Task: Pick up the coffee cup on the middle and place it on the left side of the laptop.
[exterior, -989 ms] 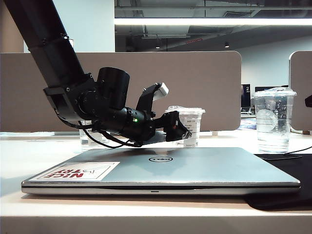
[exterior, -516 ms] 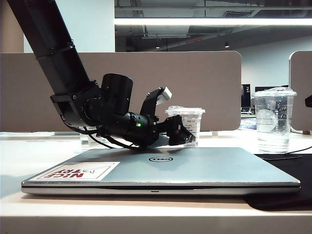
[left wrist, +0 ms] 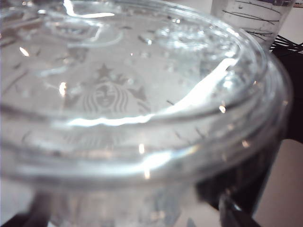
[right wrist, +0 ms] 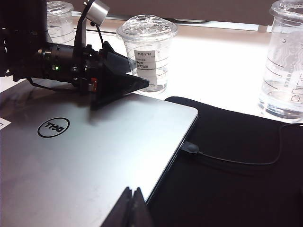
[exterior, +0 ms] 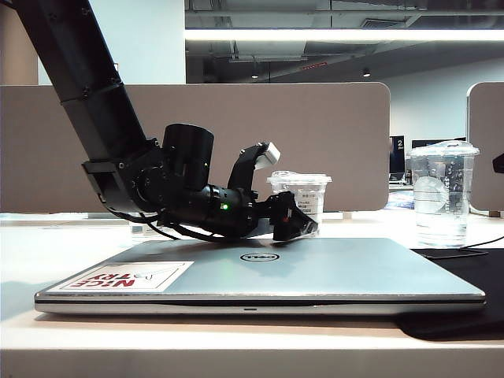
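A: Where's your target relative to the laptop point(exterior: 260, 276)?

B: The coffee cup point(exterior: 300, 203) stands on the counter point(exterior: 31, 256) just behind the laptop's far edge, near its middle. You can tell it by the straight white label point(right wrist: 146, 64). A twin cup point(right wrist: 60, 21) sits further along that edge behind the arm, and a taller cup point(exterior: 443, 193) stands well apart beyond the laptop's other end.

A: And the grippers?

B: Your left gripper point(exterior: 293, 221) hangs low over the laptop's lid, right at the cup, fingers point(right wrist: 120, 80) spread wide and holding nothing yet. From the left wrist, the domed lid point(left wrist: 118, 94) fills the picture, so you're very close. The right gripper point(right wrist: 132, 206) sits parked off beyond the laptop's right end, its 2 fingers pressed together.

A: How will the cup handle?

B: I'd judge it light and looks empty, though I can't be sure. Thin clear plastic like that flexes and can buckle, and the wall is smooth, so it may slip or tip at a nudge.

A: So where do you take it?

B: Across the body at about label height, below the lid's rim. Avoid the dome, which could pop off. Close gently, squarely from both sides, or you'll likely push it away over the counter.
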Robot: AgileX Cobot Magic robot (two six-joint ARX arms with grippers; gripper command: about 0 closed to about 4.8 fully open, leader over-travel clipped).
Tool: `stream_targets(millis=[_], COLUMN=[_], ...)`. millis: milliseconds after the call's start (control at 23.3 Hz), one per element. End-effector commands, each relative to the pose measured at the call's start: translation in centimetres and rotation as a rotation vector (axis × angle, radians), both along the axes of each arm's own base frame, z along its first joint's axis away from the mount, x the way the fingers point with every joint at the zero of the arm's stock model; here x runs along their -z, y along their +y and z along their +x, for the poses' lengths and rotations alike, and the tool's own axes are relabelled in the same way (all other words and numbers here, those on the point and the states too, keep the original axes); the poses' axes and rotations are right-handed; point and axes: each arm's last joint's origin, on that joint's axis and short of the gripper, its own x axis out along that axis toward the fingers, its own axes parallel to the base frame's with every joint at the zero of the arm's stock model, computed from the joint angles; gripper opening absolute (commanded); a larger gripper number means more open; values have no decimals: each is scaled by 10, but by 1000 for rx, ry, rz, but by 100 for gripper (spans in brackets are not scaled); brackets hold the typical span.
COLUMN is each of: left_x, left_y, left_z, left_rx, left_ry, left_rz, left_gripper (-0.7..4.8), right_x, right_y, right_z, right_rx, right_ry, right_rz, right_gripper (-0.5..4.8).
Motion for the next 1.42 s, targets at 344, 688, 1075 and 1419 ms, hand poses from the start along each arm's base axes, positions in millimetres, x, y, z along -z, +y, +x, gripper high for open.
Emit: stream_targets(millis=[344, 688, 1075, 1419], left_x=[-5, -3, -3, -3], left_y=[-12, -14, -14, -15], left_z=[15, 15, 14, 14], left_rx=[16, 20, 22, 19], left_ry=[-14, -15, -15, -16], left_rz=[-17, -10, -10, -8], left_gripper=[479, 479, 479, 479], right_x=[0, 0, 0, 0], right_y=[0, 0, 0, 0], right_z=[0, 0, 0, 0], right_rx=[-1, -1, -1, -1], right_ry=[-7, -8, -8, -8], right_rz=[4, 4, 4, 4], right_gripper=[-5, -5, -5, -5])
